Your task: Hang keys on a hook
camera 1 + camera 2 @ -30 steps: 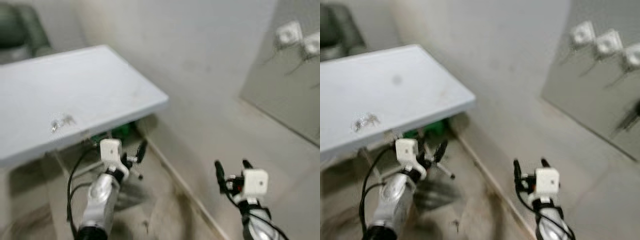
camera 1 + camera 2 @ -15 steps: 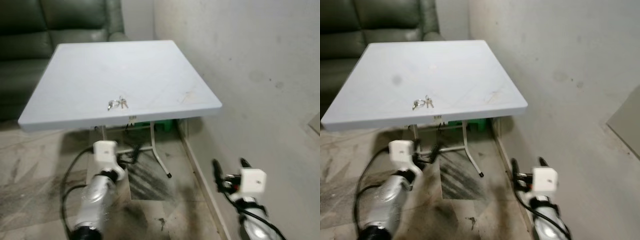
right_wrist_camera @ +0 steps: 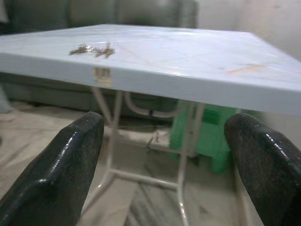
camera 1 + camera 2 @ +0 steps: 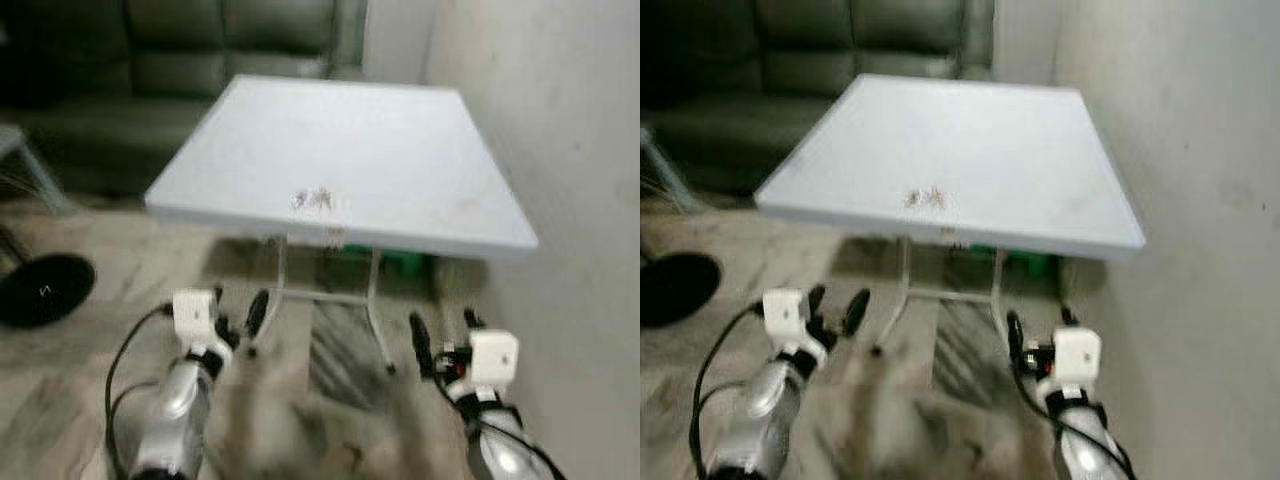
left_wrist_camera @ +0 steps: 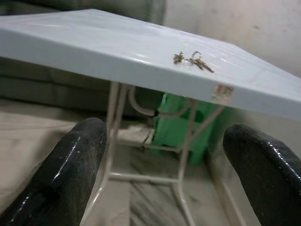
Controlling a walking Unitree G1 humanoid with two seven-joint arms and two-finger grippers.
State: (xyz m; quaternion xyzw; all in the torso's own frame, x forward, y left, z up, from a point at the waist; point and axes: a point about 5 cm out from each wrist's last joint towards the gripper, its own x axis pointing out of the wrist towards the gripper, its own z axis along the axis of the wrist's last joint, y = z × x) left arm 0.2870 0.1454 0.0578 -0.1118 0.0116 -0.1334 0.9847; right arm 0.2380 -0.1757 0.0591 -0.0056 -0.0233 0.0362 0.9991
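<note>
Nearest, the left pincer (image 4: 236,312) at 7 o'clock and the right pincer (image 4: 442,333) at 5 o'clock hang low, glossy black fingers spread wide, holding nothing. Beyond them, the small metal keys (image 4: 314,199) lie near the front edge of the smooth pale square table (image 4: 400,150). At 11 o'clock a dark padded sofa (image 4: 180,60) stands behind.

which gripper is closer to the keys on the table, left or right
The left gripper: it sits in front and to the left of the keys near the table's front edge, while the right gripper is farther toward the wall.

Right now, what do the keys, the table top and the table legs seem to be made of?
Keys: probably metal, small, dull and greyish; blur hides detail. Table top: looks like smooth pale plastic or laminate with a soft sheen. Legs: thin bent white tubes, likely painted metal.
</note>
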